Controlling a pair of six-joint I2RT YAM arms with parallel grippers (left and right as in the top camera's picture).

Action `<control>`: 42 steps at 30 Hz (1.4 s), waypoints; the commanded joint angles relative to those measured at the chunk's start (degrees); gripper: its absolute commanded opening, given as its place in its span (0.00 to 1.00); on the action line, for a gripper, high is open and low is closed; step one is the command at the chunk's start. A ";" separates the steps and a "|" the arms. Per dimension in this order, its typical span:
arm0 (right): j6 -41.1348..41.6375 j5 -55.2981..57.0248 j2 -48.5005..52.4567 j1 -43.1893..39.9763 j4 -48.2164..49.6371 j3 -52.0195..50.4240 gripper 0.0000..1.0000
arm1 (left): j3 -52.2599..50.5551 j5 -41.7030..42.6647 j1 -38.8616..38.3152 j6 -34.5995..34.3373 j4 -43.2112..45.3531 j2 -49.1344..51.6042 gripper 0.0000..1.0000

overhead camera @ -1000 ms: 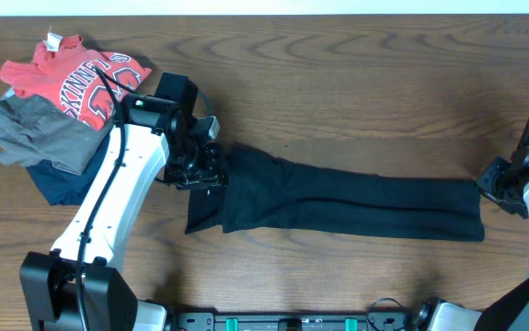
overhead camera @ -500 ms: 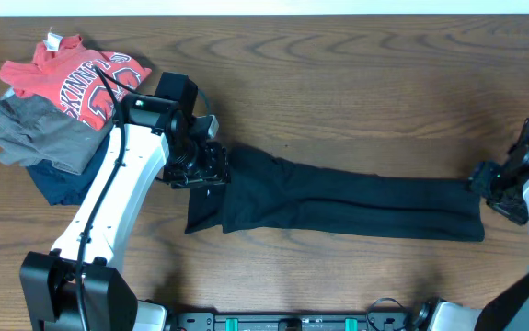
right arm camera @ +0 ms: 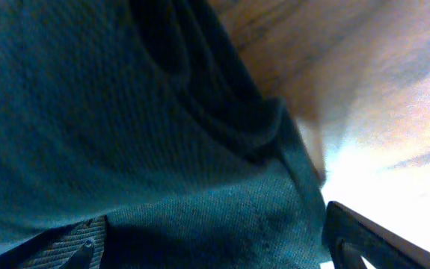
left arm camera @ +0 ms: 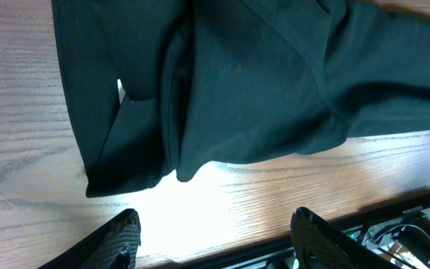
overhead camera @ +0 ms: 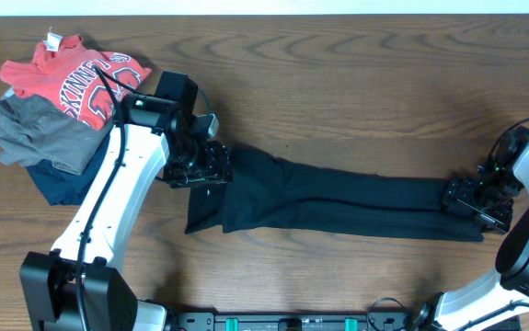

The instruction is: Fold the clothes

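The clothes point(overhead camera: 338, 198) are laid on the table point(overhead camera: 356, 83) as a long black band running away from the pile point(overhead camera: 52, 119). One end is just beside the pile and the other is well apart from it. The left gripper point(overhead camera: 211, 170) is held over the end nearest the pile. In the wrist view its fingers point(left arm camera: 121, 237) are spread wide with only bare wood between them, so nothing is gripped. The right gripper point(overhead camera: 464, 198) is set at the end farthest from the pile, its fingers point(right arm camera: 360, 237) parted, with fabric bunched between them but not pinched.

Several risks can be judged from this. At the far end, layers and a hem are seen stacked. If the jaws are closed too shallowly, only the top layer is likely to be caught and the lower one left behind when the end is carried toward the pile. At the near end, the left fingers are placed off the cloth edge, so a close there would probably take nothing. The rumpled flap at that end could be pressed into the fold. The pile itself could be nudged by a wide sweep of the left arm.
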 commanded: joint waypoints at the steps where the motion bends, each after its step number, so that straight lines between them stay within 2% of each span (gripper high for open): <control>1: -1.40 4.63 3.43 -0.50 1.22 -0.50 0.88 | -0.39 -0.57 0.42 0.37 -0.13 -0.76 0.66; 6: -1.42 4.74 3.82 -0.96 2.16 -0.50 0.80 | -0.39 -0.92 0.42 0.35 -0.09 -0.76 0.66; 7: -1.40 4.72 3.82 -0.96 2.29 -0.50 0.66 | -0.39 -0.92 0.42 0.35 0.04 -0.76 0.66; 8: -1.25 4.74 3.82 -0.96 2.36 -0.50 0.36 | -0.39 -0.92 0.42 0.35 0.15 -0.76 0.66; 9: -0.81 4.76 3.82 -1.05 2.51 -0.50 0.11 | -0.39 -0.92 0.42 0.35 0.31 -0.76 0.66; 10: -0.33 4.74 3.82 -1.22 2.93 -0.50 0.01 | -0.39 -0.92 0.42 0.35 0.52 -0.76 0.66; 17: 4.00 8.63 3.72 -5.62 0.39 3.43 0.01 | -0.39 -0.92 0.42 0.35 0.87 -0.76 0.68; 21: 3.96 4.00 3.06 -7.39 -6.58 11.21 0.01 | -0.39 -0.92 0.42 0.33 0.98 -0.76 0.69; 25: 3.37 -0.13 1.55 -5.49 -14.62 18.75 0.01 | -0.39 -0.92 0.42 0.33 1.38 -0.76 0.69; 31: 3.28 -0.68 -2.51 4.26 -20.09 20.22 0.01 | -0.39 -0.92 0.42 0.33 1.75 -0.76 0.69; 42: 3.56 -0.85 -3.21 25.73 -22.71 19.74 0.01 | -0.39 -0.92 0.42 0.33 1.60 -0.76 0.69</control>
